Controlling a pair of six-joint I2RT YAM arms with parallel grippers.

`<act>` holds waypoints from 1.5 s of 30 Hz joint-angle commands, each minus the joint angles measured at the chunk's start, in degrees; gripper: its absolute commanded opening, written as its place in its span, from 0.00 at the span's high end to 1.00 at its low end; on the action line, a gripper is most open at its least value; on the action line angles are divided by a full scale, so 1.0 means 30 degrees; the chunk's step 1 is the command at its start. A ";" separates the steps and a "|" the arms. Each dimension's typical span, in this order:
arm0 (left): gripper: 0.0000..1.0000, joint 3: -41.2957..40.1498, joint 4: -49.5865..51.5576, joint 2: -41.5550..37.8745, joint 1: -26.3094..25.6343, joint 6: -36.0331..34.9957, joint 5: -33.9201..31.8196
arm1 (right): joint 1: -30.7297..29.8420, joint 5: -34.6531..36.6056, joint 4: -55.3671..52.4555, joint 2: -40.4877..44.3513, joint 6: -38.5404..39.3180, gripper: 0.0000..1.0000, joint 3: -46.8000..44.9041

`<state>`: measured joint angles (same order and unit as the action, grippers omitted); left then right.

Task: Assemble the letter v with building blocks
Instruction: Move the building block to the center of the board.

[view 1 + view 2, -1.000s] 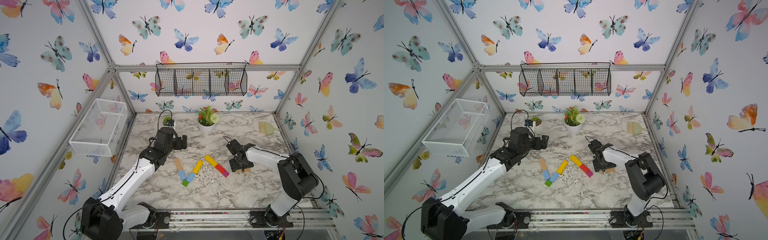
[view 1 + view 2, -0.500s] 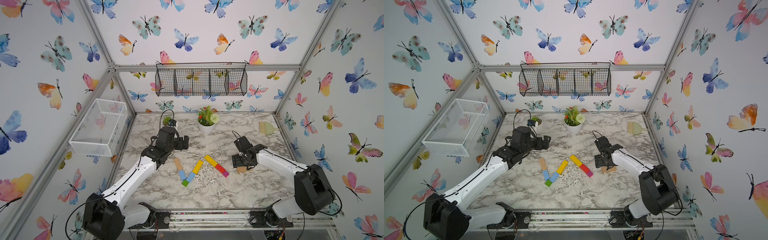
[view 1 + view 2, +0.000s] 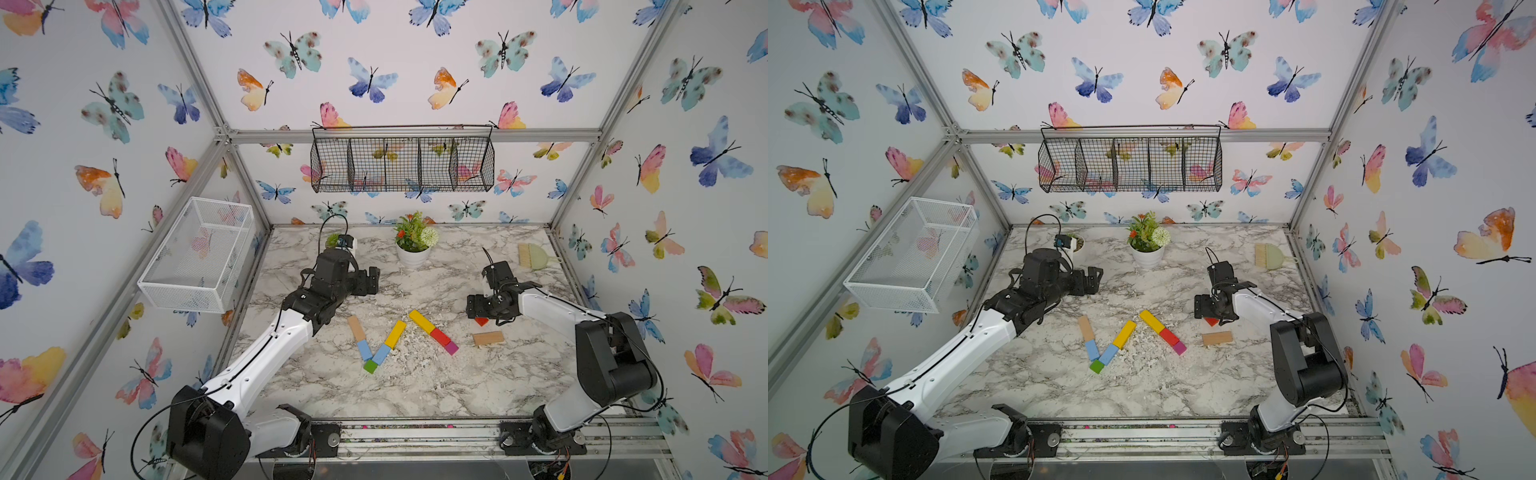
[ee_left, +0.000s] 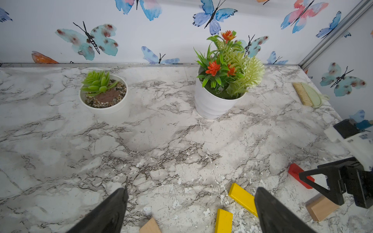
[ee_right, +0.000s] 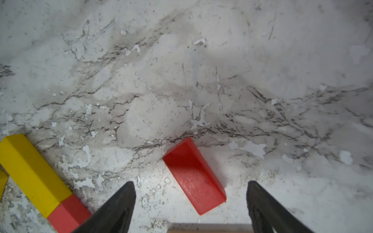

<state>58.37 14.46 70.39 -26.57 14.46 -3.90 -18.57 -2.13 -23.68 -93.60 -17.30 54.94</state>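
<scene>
A marble table (image 3: 415, 395) fills the floor of a butterfly-papered enclosure. The left arm (image 3: 266, 353) stretches in a long slant from the near left corner. The left gripper (image 3: 371, 281) hangs over bare marble behind the blocks, its fingers (image 4: 113, 209) spread wide with nothing between them.

The right arm (image 3: 552, 307) bends in from the near right corner. The right gripper (image 5: 190, 182) points down over a loose red block (image 5: 193, 175). Its fingers (image 5: 117, 205) stand well apart and neither touches the block, which lies flat.

The letter v (image 3: 365, 350) lies at the table's centre. One arm is tan and light blue, the other yellow and light blue, and they meet at a green cube (image 3: 370, 366). A slanted row of yellow, red and magenta blocks (image 3: 434, 331) lies just beside its right arm. A loose tan block (image 3: 488, 338) lies near the red block.

Open marble spans the front. A flower pot (image 3: 411, 255) and a hand brush (image 3: 534, 256) sit near the back edge.
</scene>
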 commanded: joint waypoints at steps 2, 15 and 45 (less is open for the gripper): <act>0.02 0.0458 0.0102 0.0375 0.0112 -0.0015 0.0180 | 0.0183 -0.1343 0.0520 -0.0845 0.0258 0.11 0.0557; 0.02 0.0553 0.0128 0.0763 0.0104 -0.0015 0.0185 | 0.0114 -0.4737 0.1394 -0.1553 0.0596 0.09 0.0108; 0.02 0.2147 0.0112 0.2560 -0.0115 0.0036 0.3471 | -0.2065 0.1132 0.1018 0.2309 -0.2130 0.02 0.0327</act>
<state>62.72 14.55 76.16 -26.59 14.44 1.83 -25.82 -4.60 -19.55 -88.53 -22.48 55.68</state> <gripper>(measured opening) 0.984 0.981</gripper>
